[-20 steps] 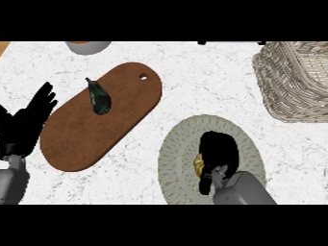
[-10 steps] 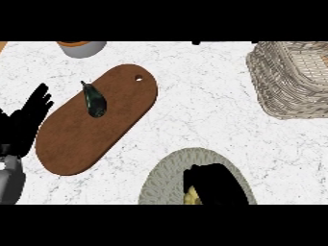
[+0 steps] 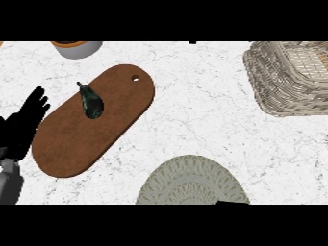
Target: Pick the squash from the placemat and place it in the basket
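Observation:
The round grey-green woven placemat [image 3: 187, 180] lies at the lower middle of the head view, cut off by the lower edge. No squash shows on it or anywhere else. A thin black sliver of my right hand [image 3: 230, 202] peeks in at the lower edge, at the placemat's near side; nothing more of that hand is visible. The wicker basket [image 3: 266, 91] stands at the upper right, well away from the placemat. My left hand [image 3: 14, 127] rests open at the far left, fingers up, beside the board.
A long brown cutting board [image 3: 117, 129] lies diagonally left of centre, with a dark green vegetable [image 3: 90, 101] on its upper part. A grey bowl [image 3: 76, 48] stands at the top left. White marble counter [image 3: 202, 105] lies between board, placemat and basket.
The placemat and my right hand have slid toward the lower edge. The hand, earlier curled over a yellowish squash, is now almost out of view and the squash no longer shows. The left hand stays put.

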